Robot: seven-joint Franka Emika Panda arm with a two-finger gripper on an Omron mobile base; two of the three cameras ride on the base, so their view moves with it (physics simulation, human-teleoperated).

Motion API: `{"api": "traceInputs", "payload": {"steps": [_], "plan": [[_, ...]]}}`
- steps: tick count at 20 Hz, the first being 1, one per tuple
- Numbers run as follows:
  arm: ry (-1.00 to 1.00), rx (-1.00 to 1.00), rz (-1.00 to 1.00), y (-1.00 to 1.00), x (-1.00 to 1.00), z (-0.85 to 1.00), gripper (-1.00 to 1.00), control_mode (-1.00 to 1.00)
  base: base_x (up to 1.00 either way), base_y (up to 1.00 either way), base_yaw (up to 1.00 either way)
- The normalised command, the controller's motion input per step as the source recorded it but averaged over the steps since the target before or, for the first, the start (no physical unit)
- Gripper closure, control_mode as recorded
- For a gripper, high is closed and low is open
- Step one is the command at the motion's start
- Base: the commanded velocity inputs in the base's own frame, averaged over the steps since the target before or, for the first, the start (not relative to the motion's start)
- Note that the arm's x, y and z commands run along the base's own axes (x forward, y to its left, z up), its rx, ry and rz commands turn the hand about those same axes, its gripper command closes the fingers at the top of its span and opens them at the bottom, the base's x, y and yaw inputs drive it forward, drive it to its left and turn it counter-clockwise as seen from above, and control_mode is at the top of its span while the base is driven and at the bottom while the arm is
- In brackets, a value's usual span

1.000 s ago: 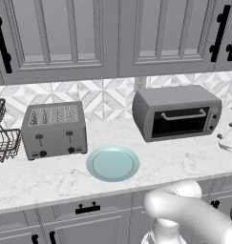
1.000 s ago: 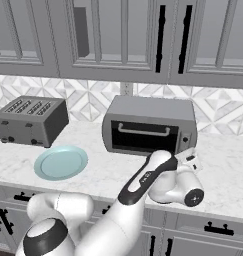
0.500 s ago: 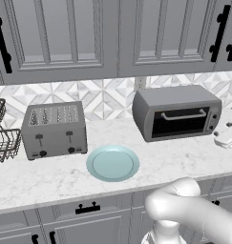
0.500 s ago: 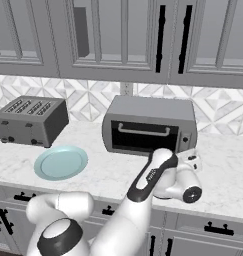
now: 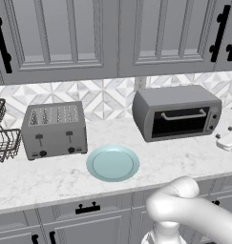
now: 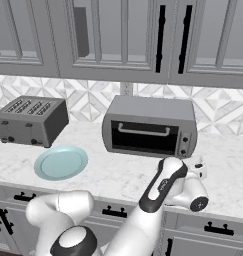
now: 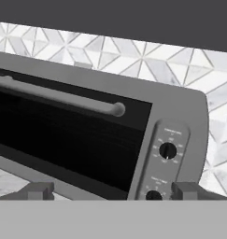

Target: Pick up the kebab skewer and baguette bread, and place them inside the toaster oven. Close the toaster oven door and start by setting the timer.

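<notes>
The toaster oven [image 5: 177, 110] [image 6: 150, 125] stands on the counter against the tiled wall. Its dark glass toaster oven door [image 7: 63, 140] is shut, the silver bar handle [image 7: 59, 98] across its top. Two knobs [image 7: 167, 150] sit on the panel at its right. My gripper [image 7: 114, 191] is open, close in front of the oven's lower right corner, fingertips [image 7: 40, 190] wide apart with nothing between them. In the right base view the gripper [image 6: 195, 162] hovers just right of the oven's front. The kebab skewer and the baguette bread are out of view.
A bare teal plate [image 5: 112, 163] [image 6: 60, 162] lies on the counter left of the oven. A grey four-slot toaster [image 5: 54, 129] [image 6: 30, 121] stands further left, a wire basket [image 5: 3, 138] at the far left. Upper cabinets hang overhead.
My hand has shifted a little to the right along the oven's front, toward the knob side. The oven door stays shut and the gripper stays open.
</notes>
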Motion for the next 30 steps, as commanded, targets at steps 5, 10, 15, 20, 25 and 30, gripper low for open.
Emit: {"api": "traceInputs", "payload": {"steps": [5,10,15,20,25,30], "plan": [[-0.03,0.06,-0.02,0.03,0.31,-0.09,-1.00,-1.00,0.00,0.00,0.00],[-0.02,0.03,-0.02,0.02,0.47,-0.15,-1.00,-1.00,0.00,0.00,0.00],[-0.03,0.00,0.00,0.00,0.31,-0.27,-1.00,-1.00,0.00,0.00,0.00],[-0.05,0.00,0.00,-0.03,0.38,-0.23,-1.00,-1.00,0.00,0.00,0.00],[-0.08,0.00,-0.06,-0.19,0.24,-0.13,-1.00,-1.00,0.00,0.00,0.00],[-0.04,0.00,-0.07,-0.20,0.24,-0.20,-1.00,-1.00,0.00,0.00,0.00]]}}
